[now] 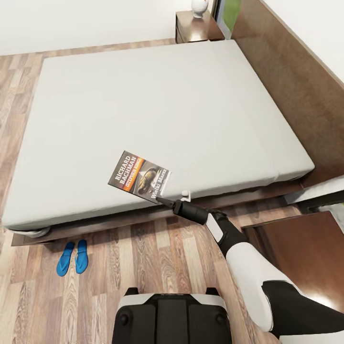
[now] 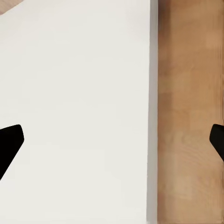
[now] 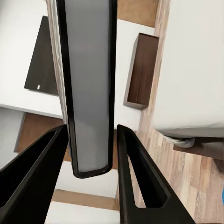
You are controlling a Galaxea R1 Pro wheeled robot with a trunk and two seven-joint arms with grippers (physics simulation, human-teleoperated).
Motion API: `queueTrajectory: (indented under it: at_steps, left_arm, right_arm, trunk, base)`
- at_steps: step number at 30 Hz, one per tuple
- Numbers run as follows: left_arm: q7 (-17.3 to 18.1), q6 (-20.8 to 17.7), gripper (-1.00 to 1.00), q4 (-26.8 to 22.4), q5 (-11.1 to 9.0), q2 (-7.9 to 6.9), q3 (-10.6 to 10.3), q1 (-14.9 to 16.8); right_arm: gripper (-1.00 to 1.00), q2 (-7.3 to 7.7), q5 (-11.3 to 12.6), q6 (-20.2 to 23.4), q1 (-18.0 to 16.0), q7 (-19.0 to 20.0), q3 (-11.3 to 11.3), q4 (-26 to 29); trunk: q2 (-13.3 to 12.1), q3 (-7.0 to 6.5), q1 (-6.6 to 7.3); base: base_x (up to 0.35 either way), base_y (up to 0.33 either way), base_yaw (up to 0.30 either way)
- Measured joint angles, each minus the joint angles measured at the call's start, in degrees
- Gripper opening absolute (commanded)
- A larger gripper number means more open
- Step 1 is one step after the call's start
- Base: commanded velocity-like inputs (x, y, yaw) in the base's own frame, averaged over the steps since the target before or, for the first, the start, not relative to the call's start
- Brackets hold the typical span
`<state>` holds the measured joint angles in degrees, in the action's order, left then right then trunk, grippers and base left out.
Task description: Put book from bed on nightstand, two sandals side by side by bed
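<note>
The book [image 1: 140, 177], a dark paperback with an orange band and white lettering, hangs over the front part of the bed's grey mattress [image 1: 157, 105]. My right gripper [image 1: 162, 198] is shut on its near corner. In the right wrist view the book's thin edge [image 3: 88, 93] runs between the two black fingers [image 3: 140, 186]. The two blue sandals [image 1: 65, 258] [image 1: 81, 256] lie side by side on the wood floor by the bed's front left corner. One nightstand [image 1: 193, 26] stands at the far end of the bed. My left gripper [image 2: 114, 139] is open over a white surface.
A white vase [image 1: 199, 7] stands on the far nightstand. A second dark-brown glossy cabinet top [image 1: 296, 253] sits close at my right, beside the bed's front corner. The brown headboard [image 1: 291, 71] runs along the right. My base [image 1: 169, 315] stands on plank floor.
</note>
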<state>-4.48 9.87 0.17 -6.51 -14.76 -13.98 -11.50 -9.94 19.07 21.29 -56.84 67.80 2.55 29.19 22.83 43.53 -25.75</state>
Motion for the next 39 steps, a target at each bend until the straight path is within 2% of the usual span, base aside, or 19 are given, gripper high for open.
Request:
queueTrajectory:
  at_steps: [39]
  left_arm:
    - [0.0,0.09,1.0,0.0,-0.02,0.0,0.16,0.0]
  right_arm:
    - [-1.0,0.0,-0.01,0.01,0.0,0.1,-0.16,0.0]
  trunk:
    - [0.0,2.68,0.0]
  base:
    - [0.0,0.002,0.19]
